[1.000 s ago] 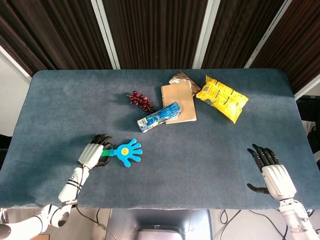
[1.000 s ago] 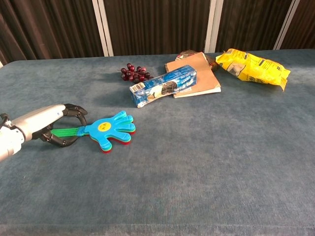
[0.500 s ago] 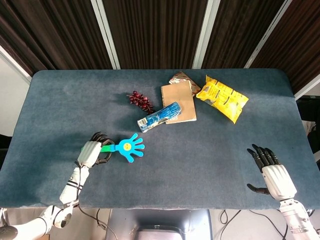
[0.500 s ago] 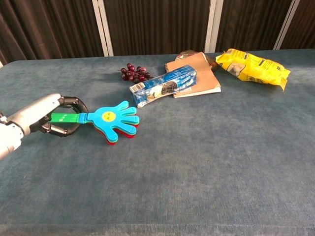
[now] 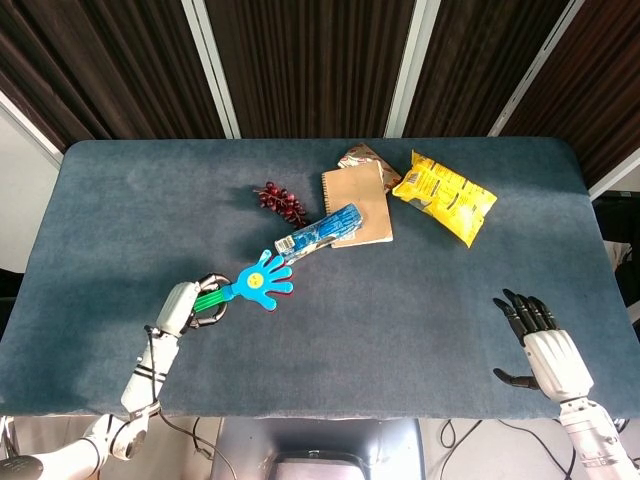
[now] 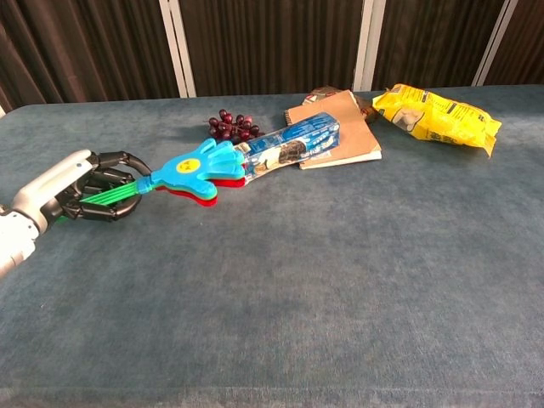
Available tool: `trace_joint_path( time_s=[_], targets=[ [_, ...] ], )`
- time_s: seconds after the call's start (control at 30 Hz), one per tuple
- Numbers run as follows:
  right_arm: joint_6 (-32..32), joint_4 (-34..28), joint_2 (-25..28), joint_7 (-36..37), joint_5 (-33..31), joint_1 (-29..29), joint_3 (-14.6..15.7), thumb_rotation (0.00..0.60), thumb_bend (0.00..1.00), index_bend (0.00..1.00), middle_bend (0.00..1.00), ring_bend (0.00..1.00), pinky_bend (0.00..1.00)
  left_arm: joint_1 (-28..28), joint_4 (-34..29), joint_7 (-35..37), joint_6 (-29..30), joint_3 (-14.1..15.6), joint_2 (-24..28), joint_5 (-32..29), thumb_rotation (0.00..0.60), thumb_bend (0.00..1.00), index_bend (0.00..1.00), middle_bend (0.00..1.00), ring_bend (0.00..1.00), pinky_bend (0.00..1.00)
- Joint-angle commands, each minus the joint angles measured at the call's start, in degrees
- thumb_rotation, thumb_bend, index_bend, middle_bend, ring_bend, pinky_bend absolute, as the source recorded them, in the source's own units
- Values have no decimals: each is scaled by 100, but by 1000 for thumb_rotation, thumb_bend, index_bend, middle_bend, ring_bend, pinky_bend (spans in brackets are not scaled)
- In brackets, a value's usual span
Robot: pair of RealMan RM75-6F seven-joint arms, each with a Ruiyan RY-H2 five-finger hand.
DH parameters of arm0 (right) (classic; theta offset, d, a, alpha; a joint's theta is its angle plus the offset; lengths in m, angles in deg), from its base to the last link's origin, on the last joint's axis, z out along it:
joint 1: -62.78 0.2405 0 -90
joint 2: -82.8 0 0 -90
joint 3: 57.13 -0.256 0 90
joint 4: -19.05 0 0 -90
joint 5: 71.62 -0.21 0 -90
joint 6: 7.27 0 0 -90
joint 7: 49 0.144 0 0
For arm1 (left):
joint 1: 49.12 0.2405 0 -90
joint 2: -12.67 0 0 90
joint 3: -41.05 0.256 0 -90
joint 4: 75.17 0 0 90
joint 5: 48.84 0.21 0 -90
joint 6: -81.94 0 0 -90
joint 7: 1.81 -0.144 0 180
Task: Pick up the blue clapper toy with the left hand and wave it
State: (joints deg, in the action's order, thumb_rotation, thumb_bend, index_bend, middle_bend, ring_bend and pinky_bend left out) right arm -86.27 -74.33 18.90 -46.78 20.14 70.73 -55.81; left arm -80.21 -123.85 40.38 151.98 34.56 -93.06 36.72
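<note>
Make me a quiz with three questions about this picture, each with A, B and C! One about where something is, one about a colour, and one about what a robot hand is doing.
1. Where do the grapes lie?
A. Left of the notebook
B. On the yellow bag
C. Beside the right hand

2. What colour is the handle of the clapper toy?
A. Pink
B. Green
C. White

3. What is the left hand doing?
A. Lying flat and empty
B. Pressing on the notebook
C. Holding the clapper toy by its handle

Answers:
1. A: in the head view the dark red bunch sits left of the brown notebook, far from the right hand.
2. B: a green stick runs from the blue palm shape into the fingers.
3. C: the fingers curl around the green handle, and the toy slants up off the table.
</note>
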Motion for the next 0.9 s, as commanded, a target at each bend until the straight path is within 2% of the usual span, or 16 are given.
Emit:
trace_joint_path(
  time_s=[0.03,0.13,0.27,0.33,0.37,0.4,0.43,0.5,0.67,0.7,0.8,0.9],
  targets=[
    [-7,-6,12,12,7,-2,4,600,204,0,0,0,0,55,-366,1016,443,-91,168,156,600,601,817,767,580,755],
    [-8,-13,29,35,11,-3,10,600,203,0,0,0,0,69,-490,1611,952,-223,292,311,600,622,817,769,580,755],
    [-2,-15,37,42,10,-1,14,600,204,0,0,0,0,89,-408,1695,1335,-383,247,332,600,636,817,766,578,755],
    [-2,-23,48,38,10,-4,19,600,203,0,0,0,0,99,-182,1744,2145,-804,44,294,600,647,817,763,573,754],
    [-9,-31,55,37,2,-9,17,600,203,0,0,0,0,78,-86,1842,2638,-1118,-55,234,600,650,818,763,572,753],
    [-18,-39,61,33,-9,-16,14,600,204,0,0,0,0,46,112,1787,2841,-1195,-101,265,600,650,818,762,571,752],
    [-15,-45,63,29,-16,-15,11,600,204,0,0,0,0,32,292,1772,2829,-1118,-138,316,600,650,818,762,569,750],
    [-8,-58,68,19,-28,-18,13,600,204,0,0,0,0,45,695,1667,2625,-745,-199,511,600,650,818,761,568,751],
    [45,-67,53,-29,-59,-1,13,600,203,0,0,0,0,121,1360,1311,1687,559,-260,1229,600,650,819,761,565,755],
    [56,-68,51,-37,-63,2,15,600,203,0,0,0,0,129,1417,1277,1567,724,-270,1322,600,650,819,761,565,756],
    [75,-78,52,-53,-74,5,19,600,204,0,0,0,0,92,1492,1253,1235,1073,-260,1507,600,650,823,765,565,759],
    [75,-83,59,-48,-73,7,18,600,203,0,0,0,0,18,1329,1444,1167,1099,-155,1484,600,649,824,766,565,759]
  ],
)
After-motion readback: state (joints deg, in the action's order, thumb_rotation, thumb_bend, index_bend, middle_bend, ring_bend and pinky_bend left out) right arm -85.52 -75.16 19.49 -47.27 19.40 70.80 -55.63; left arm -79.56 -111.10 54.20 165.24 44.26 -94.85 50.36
